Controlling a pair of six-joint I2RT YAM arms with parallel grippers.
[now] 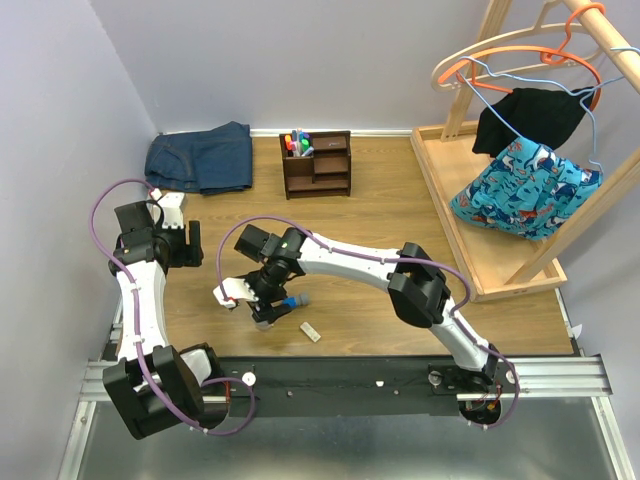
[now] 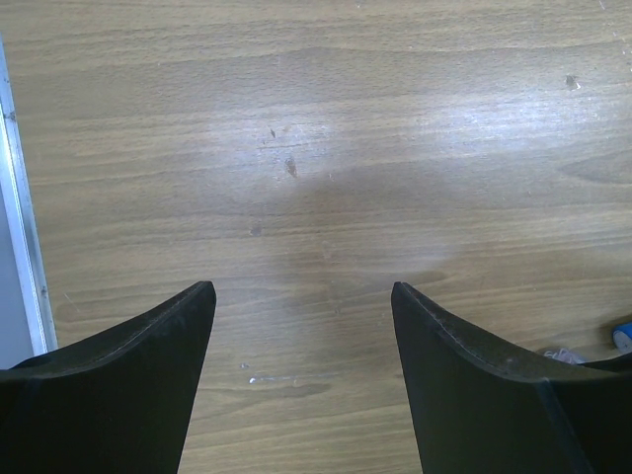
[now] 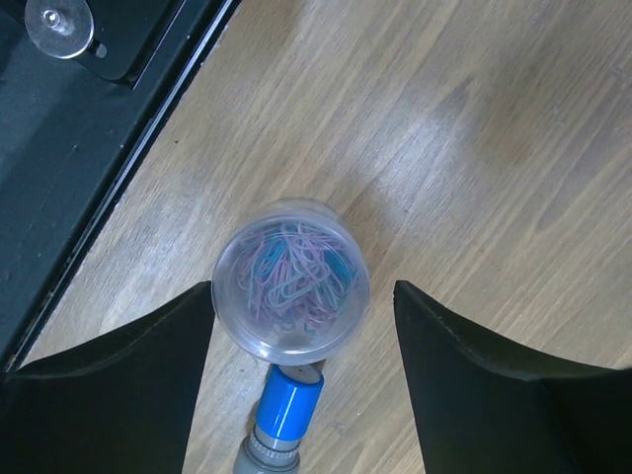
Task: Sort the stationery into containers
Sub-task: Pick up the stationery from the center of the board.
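While it is straddling the clear round tub [image 3: 291, 278] for pickup, right gripper [image 3: 301, 288] is gaping, gripping nothing | left gripper [image 2: 303, 286] is hanging open, empty.

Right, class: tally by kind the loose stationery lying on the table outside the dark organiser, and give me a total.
Clear round tub of paper clips: 1
Blue-capped grey cylinder: 1
Small beige block: 1
Total: 3
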